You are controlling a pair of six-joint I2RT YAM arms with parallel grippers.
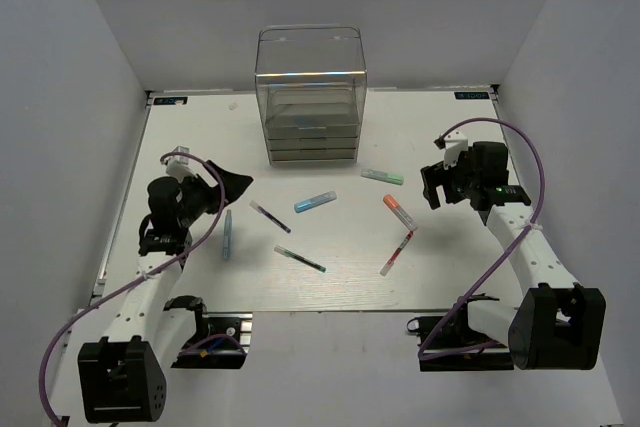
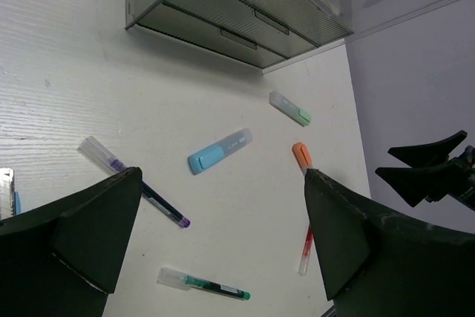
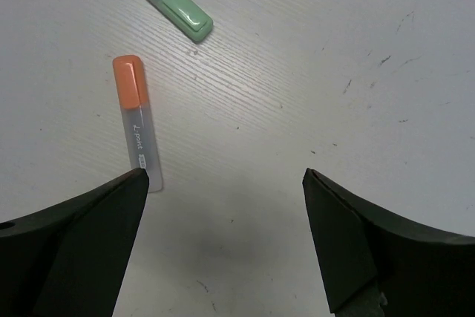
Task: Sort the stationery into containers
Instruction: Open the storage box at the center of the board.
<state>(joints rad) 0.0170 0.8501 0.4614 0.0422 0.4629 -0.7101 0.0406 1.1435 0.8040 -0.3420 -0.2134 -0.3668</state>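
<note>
Cabinet [image 1: 310,97]: clear plastic, upright at the far middle of the white table [image 1: 450,277]. Its grey drawers are stacked in the lower part and appear pushed in. No pen can be seen inside it (the upper part looks through to the wall).

All the stationery lies loose on the table in front of the cabinet.

- Blue marker [image 1: 315,202]: straight in front of the drawer face, lying at a slant.
- Green marker [image 1: 382,176]: in front and to the right, the piece nearest the cabinet's right corner.
- Orange marker [image 1: 399,210]: further out on the same side, orange cap pointing back toward the cabinet.
- Red pen [image 1: 398,252]: beyond the orange marker. Its upper end is close to that marker's lower end; I cannot tell whether they touch.
- Purple pen [image 1: 270,216]: in front and slightly left, clear cap toward the cabinet.
- Teal pen [image 1: 300,259]: the farthest out of the middle group, well apart from the drawers.
- Blue pen [image 1: 227,234]: far to the front-left, just beside the left arm.

Left pincer [image 2: 221,176]: front-left of the cabinet, above the table, facing the scattered pens. Its jaws are spread wide with nothing between them.

Right pincer [image 3: 223,174]: front-right of the cabinet, pointing down at bare tabletop. Its jaws are also spread wide and grip nothing. In its own view the orange marker lies just beside one fingertip, and the green marker is further up toward the cabinet side.
</note>
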